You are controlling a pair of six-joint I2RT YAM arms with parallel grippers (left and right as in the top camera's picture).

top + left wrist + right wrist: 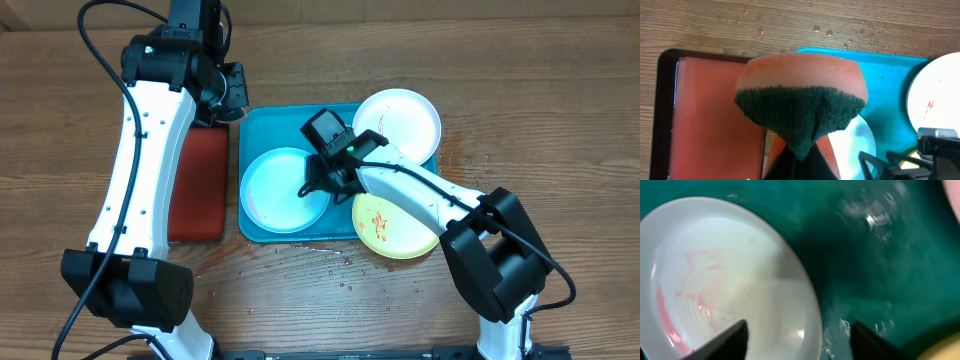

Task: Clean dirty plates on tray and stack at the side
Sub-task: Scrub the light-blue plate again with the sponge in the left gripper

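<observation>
The pale blue plate (pixel 280 188) lies in the blue tray (pixel 270 125) at its left, with pink smears inside (pixel 715 290). The white plate (pixel 400 122) sits at the tray's far right corner with a small red smear. The yellow-green plate (pixel 392 228) with orange smears lies at the tray's near right corner, partly over its rim. My right gripper (pixel 318 180) is open, its fingers straddling the pale blue plate's right rim (pixel 797 340). My left gripper (pixel 232 92) is shut on a sponge (pixel 800 107), pink with a dark green scouring face, held above the red tray's far edge.
A red tray with a black rim (pixel 196 185) lies left of the blue tray. Water drops spot the wood beyond the trays (pixel 822 31) and in front of the blue tray (pixel 345 265). The blue tray floor is wet (pixel 875 225).
</observation>
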